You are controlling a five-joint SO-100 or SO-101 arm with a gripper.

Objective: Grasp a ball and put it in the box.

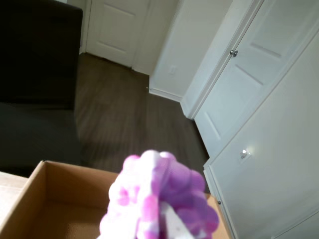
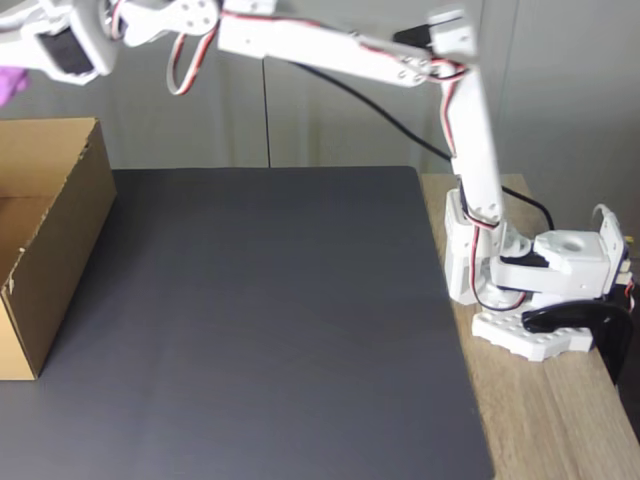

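Knobby purple-pink-white ball (image 1: 159, 199) clamped in gripper (image 1: 167, 221), raised above open cardboard box (image 1: 60, 186) in wrist view. In fixed view, ball (image 2: 10, 82) at far left edge, over box (image 2: 60, 215), arm (image 2: 330, 50) stretched left across dark mat (image 2: 270, 320). Step in hand: carry, nearly complete. Next: centre over box cavity, spread fingers, drop.

ball (image 1: 159, 199) blurred, cut off below, box (image 2: 45, 240) cropped at left edge
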